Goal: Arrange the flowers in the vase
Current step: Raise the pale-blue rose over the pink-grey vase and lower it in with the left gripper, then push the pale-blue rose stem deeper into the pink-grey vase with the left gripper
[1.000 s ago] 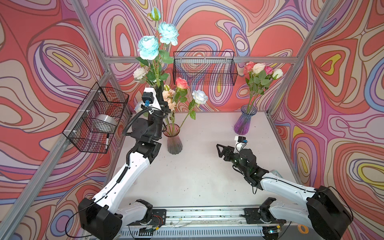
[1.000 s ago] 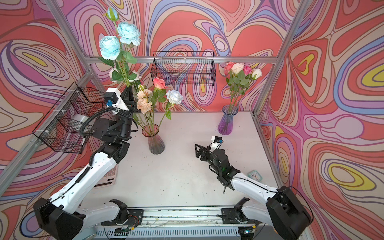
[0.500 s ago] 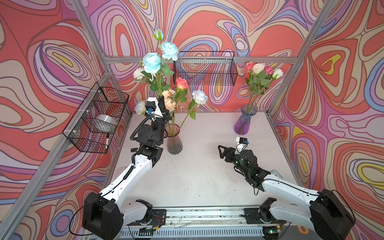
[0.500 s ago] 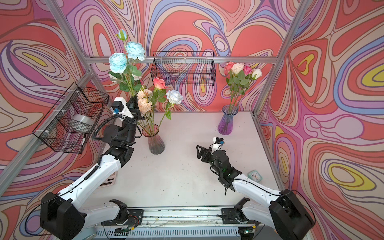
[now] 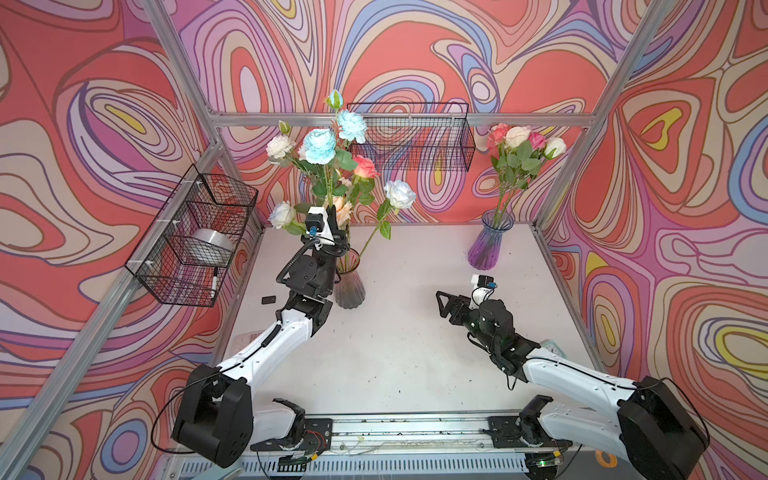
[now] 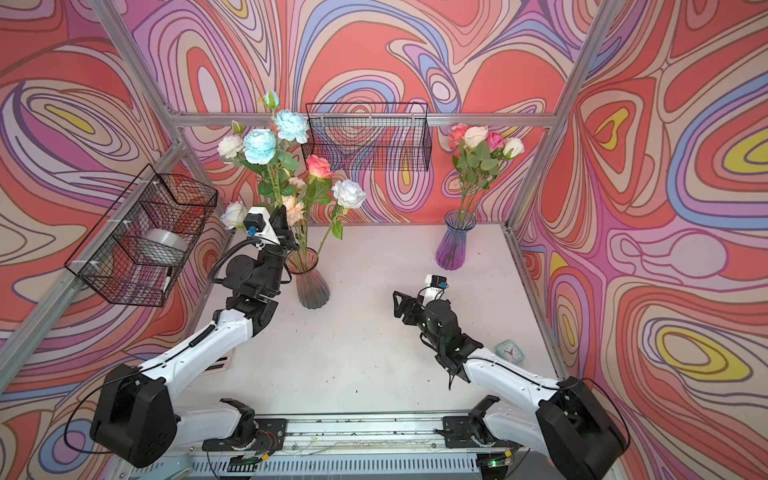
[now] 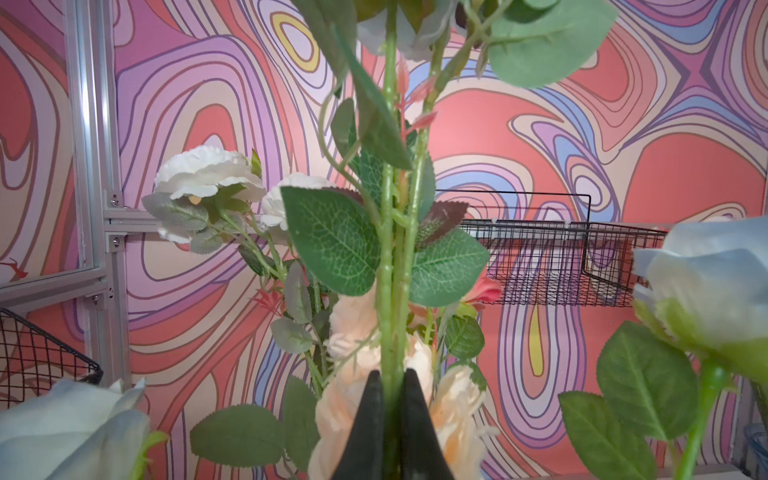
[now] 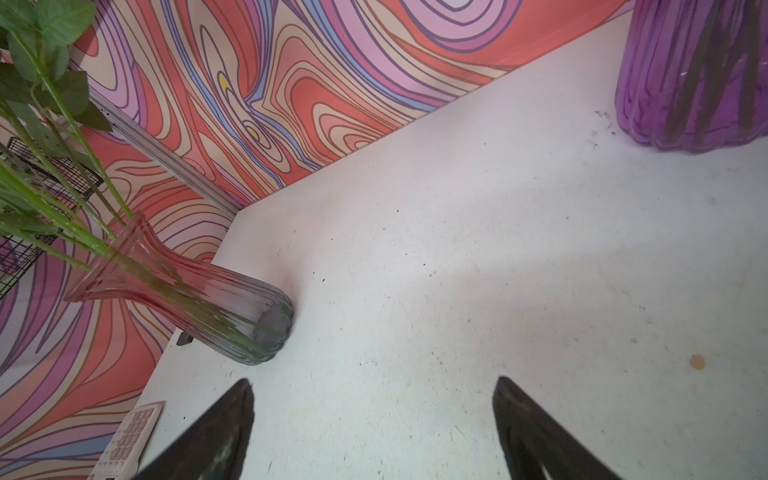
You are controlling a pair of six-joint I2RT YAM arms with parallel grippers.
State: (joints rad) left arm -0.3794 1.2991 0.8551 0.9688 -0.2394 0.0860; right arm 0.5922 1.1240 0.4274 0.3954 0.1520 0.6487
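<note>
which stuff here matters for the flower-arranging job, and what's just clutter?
In play: left claw, shut on the pale blue flower stem; pink-grey vase of flowers; purple vase of roses.
Clutter: side wire basket with tape roll; back wire basket; teal clock; calculator.

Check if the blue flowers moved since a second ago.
Yes. The blue flowers came down, from above the rim of the back wire basket to beside it.
</note>
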